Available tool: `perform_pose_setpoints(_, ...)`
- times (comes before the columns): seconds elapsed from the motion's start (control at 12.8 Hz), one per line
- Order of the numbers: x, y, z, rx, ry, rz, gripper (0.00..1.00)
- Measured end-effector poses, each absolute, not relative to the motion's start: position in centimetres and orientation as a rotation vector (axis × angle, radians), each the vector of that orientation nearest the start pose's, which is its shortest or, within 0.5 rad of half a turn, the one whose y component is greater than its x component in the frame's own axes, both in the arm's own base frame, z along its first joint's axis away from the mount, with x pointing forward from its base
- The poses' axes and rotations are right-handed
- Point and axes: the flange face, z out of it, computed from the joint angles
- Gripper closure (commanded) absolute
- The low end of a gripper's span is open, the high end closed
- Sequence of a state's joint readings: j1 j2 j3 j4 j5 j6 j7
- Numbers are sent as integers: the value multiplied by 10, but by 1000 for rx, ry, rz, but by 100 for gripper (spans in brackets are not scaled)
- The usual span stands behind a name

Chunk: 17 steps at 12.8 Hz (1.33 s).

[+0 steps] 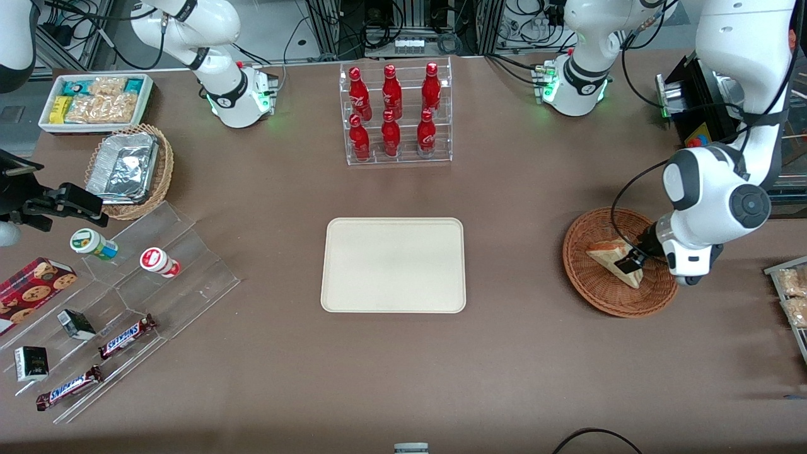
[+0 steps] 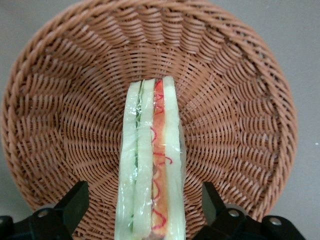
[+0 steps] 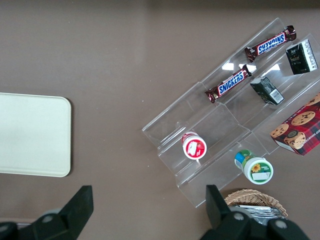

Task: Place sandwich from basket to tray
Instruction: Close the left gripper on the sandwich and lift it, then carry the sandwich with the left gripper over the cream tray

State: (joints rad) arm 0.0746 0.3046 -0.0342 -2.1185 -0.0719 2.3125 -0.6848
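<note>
The sandwich (image 1: 606, 255), a plastic-wrapped wedge of white bread with red and green filling (image 2: 150, 165), stands on edge in the reddish-brown wicker basket (image 1: 586, 280) toward the working arm's end of the table. My left gripper (image 1: 633, 260) is above the basket, open, with one finger (image 2: 75, 200) on each side of the sandwich and a gap showing on both sides. The basket's weave (image 2: 65, 100) fills the left wrist view. The cream-beige tray (image 1: 394, 265) lies flat and bare at the middle of the table, and its corner shows in the right wrist view (image 3: 30, 135).
A clear rack of red bottles (image 1: 395, 113) stands farther from the front camera than the tray. Toward the parked arm's end are a clear stepped stand with snacks (image 1: 126, 296), a tan basket with a foil container (image 1: 129, 170) and a white box of snack packets (image 1: 94, 101). Snack packets (image 1: 791, 296) lie beside the wicker basket.
</note>
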Motion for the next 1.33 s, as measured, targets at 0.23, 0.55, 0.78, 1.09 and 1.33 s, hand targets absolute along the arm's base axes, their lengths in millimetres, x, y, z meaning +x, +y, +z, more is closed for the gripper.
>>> perform_pose_setpoints(0.23, 563, 20, 241, -2903, -1219, 224, 36)
perform_pose_setpoints(0.55, 563, 10, 236, -2907, -1196, 232, 60)
perform_pose_setpoints(0.78, 565, 12, 247, -2898, -1190, 265, 63)
perform_pose_setpoints(1.09, 591, -21, 322, -2938, -1027, 245, 65)
perform_pose_setpoints(1.33, 597, -97, 348, -2973, -752, 138, 65)
